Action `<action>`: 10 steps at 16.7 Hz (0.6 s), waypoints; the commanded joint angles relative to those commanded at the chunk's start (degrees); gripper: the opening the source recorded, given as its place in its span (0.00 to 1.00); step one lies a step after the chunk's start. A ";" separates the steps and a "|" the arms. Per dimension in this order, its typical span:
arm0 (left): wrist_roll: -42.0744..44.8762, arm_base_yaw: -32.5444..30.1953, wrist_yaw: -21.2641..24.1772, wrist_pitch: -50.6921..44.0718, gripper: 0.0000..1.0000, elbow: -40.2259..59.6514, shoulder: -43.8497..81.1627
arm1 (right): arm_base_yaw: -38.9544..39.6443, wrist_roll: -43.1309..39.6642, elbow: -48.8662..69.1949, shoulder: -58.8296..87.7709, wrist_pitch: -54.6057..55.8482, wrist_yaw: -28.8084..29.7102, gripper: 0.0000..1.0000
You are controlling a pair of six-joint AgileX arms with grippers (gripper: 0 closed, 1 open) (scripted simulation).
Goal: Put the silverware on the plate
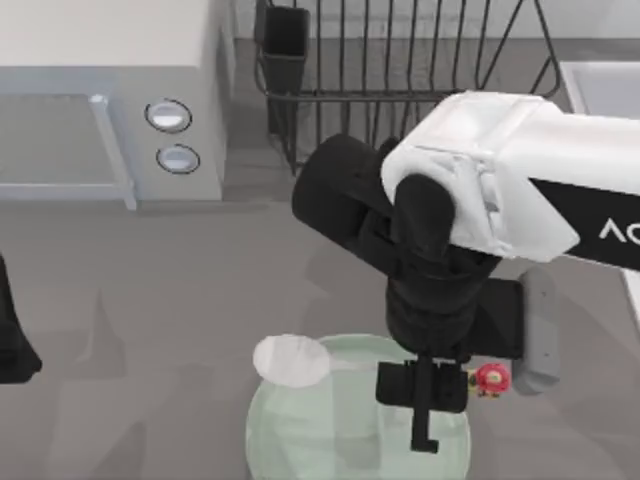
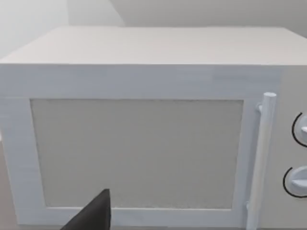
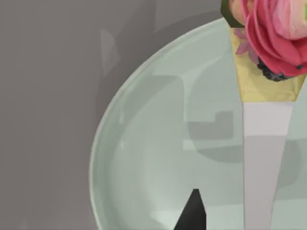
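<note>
Spoon first: the small white spoon with an oval bowl, a thin handle and a red-pink flower knob is over the far part of the round, pale mint-green shiny plate. Its bowl is above the plate's far left rim and hangs a little over the edge. Its knob end sticks out past the plate's right side. The middle of the handle is hidden under the right arm.

From above, the right gripper is over the plate, right on top of the spoon's handle, between the bowl and the knob. The knob shows just to the right of the black fingers. I cannot tell if the fingers are apart or pinching the handle, because the arm covers them from above.

In the right wrist view, the handle runs over the green plate, with a yellow bit and then the pink flower knob at its end. One dark fingertip pokes in just beside the handle.

The left gripper is parked far off at the table's left edge. Its wrist view faces a white boxy microwave with a long handle and two round dials. One dark finger shows there, and I cannot tell how those fingers stand.

A black wire dish rack stands at the back of the grey table.
</note>
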 joint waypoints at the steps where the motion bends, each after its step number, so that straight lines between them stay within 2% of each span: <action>1: 0.00 0.00 0.00 0.00 1.00 0.00 0.00 | 0.06 -0.07 -0.10 0.01 0.50 -0.16 0.00; 10: 0.00 0.00 0.00 0.00 1.00 0.00 0.00 | 3.21 -1.76 -0.69 5.12 8.75 -2.52 0.00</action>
